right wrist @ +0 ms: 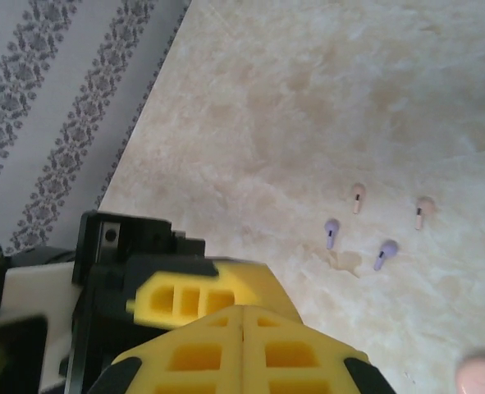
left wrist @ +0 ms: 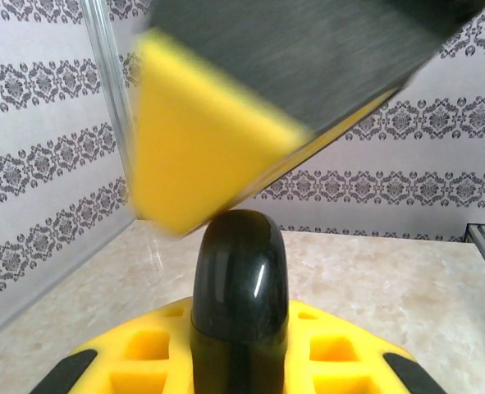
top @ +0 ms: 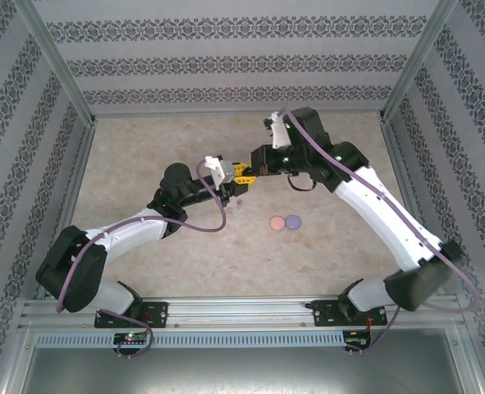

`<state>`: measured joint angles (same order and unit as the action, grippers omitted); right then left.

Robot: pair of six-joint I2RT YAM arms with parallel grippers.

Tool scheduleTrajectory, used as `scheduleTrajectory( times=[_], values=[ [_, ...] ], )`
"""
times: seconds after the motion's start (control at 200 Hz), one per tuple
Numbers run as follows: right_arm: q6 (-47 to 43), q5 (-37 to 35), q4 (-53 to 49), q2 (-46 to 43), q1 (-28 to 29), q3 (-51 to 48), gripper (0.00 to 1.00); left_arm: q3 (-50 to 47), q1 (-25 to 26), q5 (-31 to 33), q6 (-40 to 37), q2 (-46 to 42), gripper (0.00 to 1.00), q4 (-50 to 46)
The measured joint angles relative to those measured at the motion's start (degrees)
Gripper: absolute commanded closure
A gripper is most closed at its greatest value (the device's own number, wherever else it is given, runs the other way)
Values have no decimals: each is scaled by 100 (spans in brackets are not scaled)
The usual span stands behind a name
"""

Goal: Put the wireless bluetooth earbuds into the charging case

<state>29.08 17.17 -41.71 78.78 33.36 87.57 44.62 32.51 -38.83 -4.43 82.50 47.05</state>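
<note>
Left wrist: left tool [left wrist: 240,332] clamps the black charging case [left wrist: 240,263] upright; right tool [right wrist: 242,328], closed, sits just above its top. Best to hold the case steady and align before pressing.

This is a robotics lab test cell, dressed up to resemble a home. A beige marble-look tabletop [top: 185,263] forms the floor of a box. Behind it and at both its sides stand panels of grey damask-striped wallpaper [top: 226,57], joined by bare aluminium posts [top: 55,61]. Along its near edge runs an aluminium rail [top: 242,310], where the left arm [top: 119,238] and the right arm [top: 382,205] are bolted. A slotted cable duct [top: 226,338] lies just beyond that rail.
</note>
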Motion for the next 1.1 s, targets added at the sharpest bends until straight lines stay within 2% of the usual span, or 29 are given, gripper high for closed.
scheduleTrajectory(
  times=[0.075, 0.225, 0.325, 0.455, 0.625, 0.819, 0.974, 1.099],
  values=[
    [201, -164, 122, -566, -225, -501, 85, 31, 0, 155, 109, 59, 100, 2],
    [520, -564, 306, -1355, -813, -1207, 68, 7, -46, 682, 560, 127, 100, 2],
    [588, -640, 428, -1539, -848, -1556, 59, -68, -157, 1038, 975, 125, 100, -120],
    [662, -737, 557, -1591, -848, -2177, 47, -76, -422, 1526, 1423, 85, 100, -1016],
    [680, -839, 647, -1596, -846, -2964, 42, -116, -680, 2044, 1617, -55, 100, -2190],
    [675, -942, 837, -1397, -761, -3211, 39, -173, -1060, 2406, 1639, -232, 100, -3150],
    [678, -999, 968, -1163, -721, -3364, 39, 120, -1591, 2343, 1755, -103, 100, -4155],
    [684, -1067, 1080, -999, -684, -3449, 38, 728, -1976, 2074, 1829, 422, 100, -4874]
  ],
)
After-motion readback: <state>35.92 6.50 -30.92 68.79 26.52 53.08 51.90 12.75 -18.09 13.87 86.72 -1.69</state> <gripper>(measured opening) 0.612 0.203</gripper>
